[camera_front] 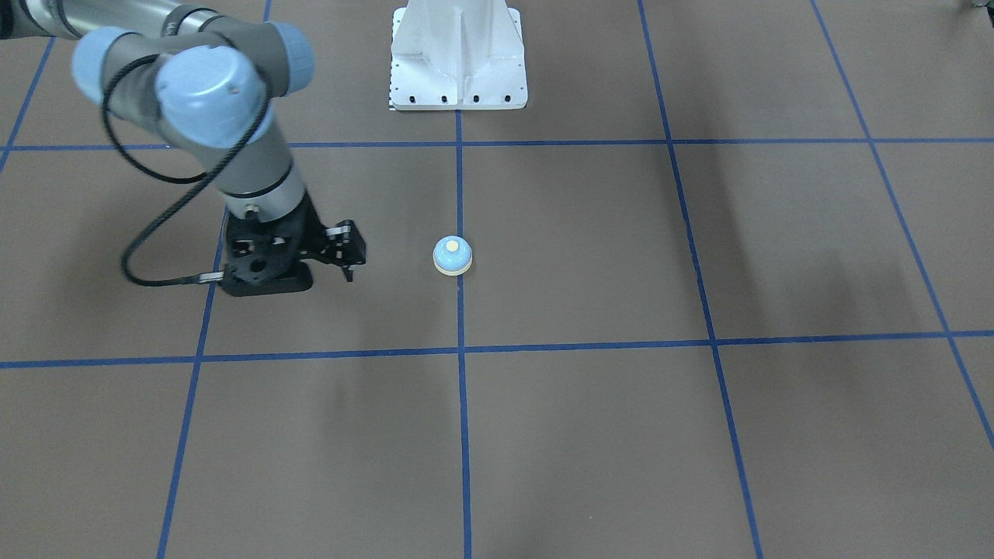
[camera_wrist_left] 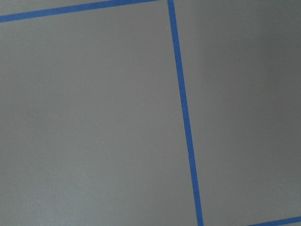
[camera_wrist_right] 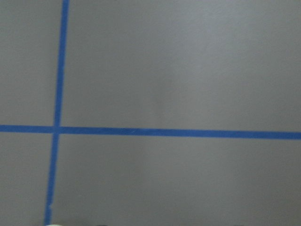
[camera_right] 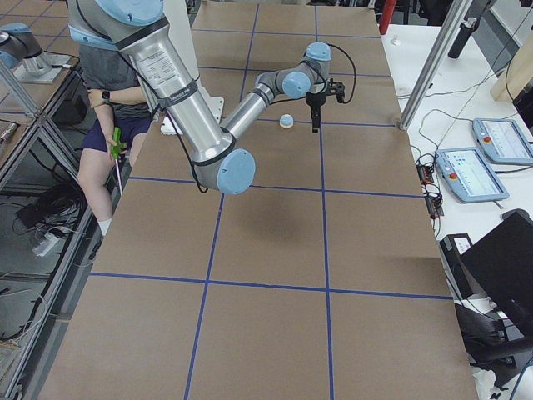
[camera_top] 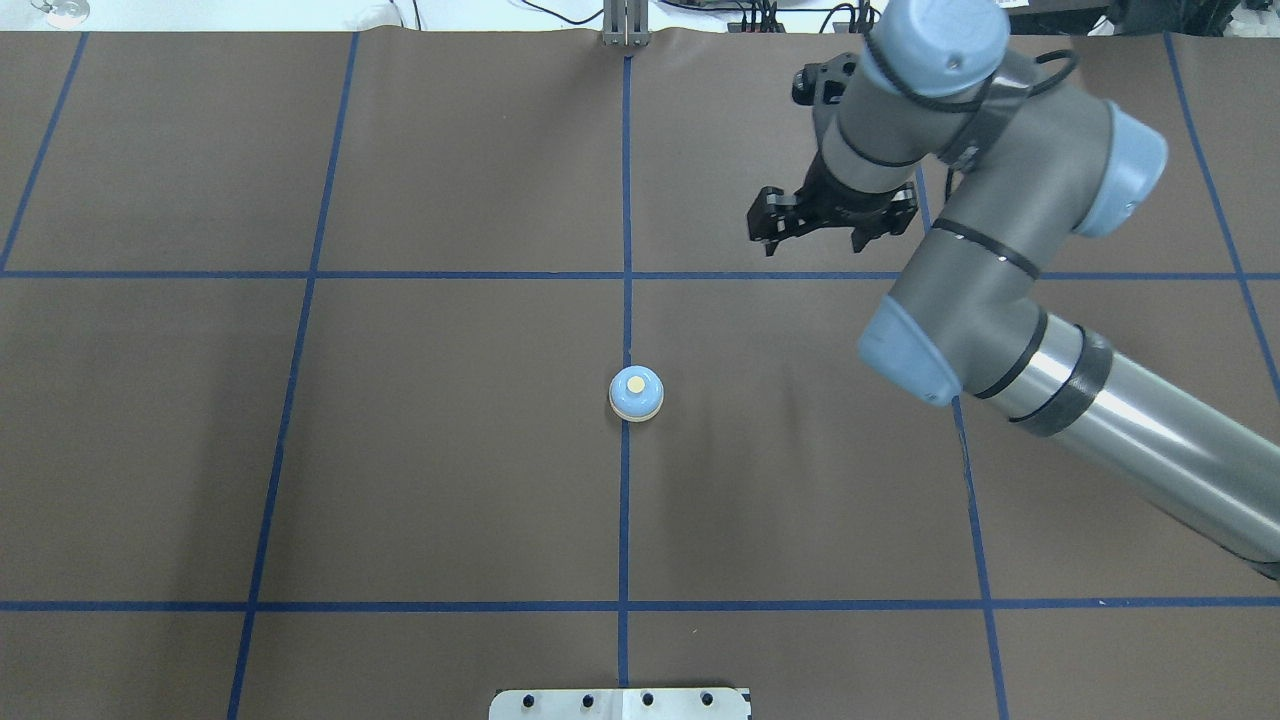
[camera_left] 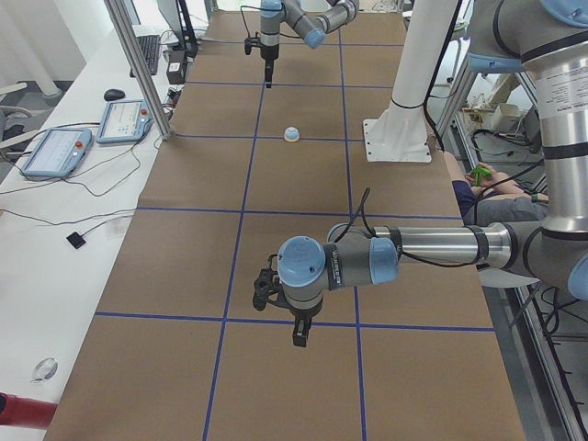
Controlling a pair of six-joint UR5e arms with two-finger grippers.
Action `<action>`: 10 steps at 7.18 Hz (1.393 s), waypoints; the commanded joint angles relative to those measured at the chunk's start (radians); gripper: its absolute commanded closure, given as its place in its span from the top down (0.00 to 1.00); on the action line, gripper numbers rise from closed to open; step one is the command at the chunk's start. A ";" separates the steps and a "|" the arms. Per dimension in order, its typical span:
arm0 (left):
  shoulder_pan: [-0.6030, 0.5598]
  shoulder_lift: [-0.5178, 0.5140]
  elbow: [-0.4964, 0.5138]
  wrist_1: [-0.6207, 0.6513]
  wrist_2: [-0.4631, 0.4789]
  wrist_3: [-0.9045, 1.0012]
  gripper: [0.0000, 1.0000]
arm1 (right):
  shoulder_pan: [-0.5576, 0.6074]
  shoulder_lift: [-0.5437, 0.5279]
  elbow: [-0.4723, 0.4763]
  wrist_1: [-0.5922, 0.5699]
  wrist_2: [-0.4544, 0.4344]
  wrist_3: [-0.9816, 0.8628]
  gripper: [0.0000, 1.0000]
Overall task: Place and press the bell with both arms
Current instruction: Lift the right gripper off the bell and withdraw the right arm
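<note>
- Nearest the left-end camera: left arm [camera_left: 432, 246] stretched over the table [camera_left: 184, 266], left gripper [camera_left: 299, 335] pointing down, well apart from everything; cannot tell how far open.
- Upright on the centre tape line [camera_top: 624, 500], before the pedestal [camera_front: 458, 62]: bell [camera_top: 636, 393], button [camera_top: 636, 383] facing up, untouched.
- Hanging off to one side: right gripper [camera_front: 268, 283], nothing seen in it, fingers nearly fully open.
- From that gripper, bell toward the robot's left and slightly nearer the base; much closer to right than to left.
- Probably placed already; press from straight above not yet done.
</note>
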 commanded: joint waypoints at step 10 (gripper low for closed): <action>0.044 -0.073 0.016 -0.018 -0.005 -0.091 1.00 | 0.775 -0.737 0.093 0.010 0.168 -1.049 1.00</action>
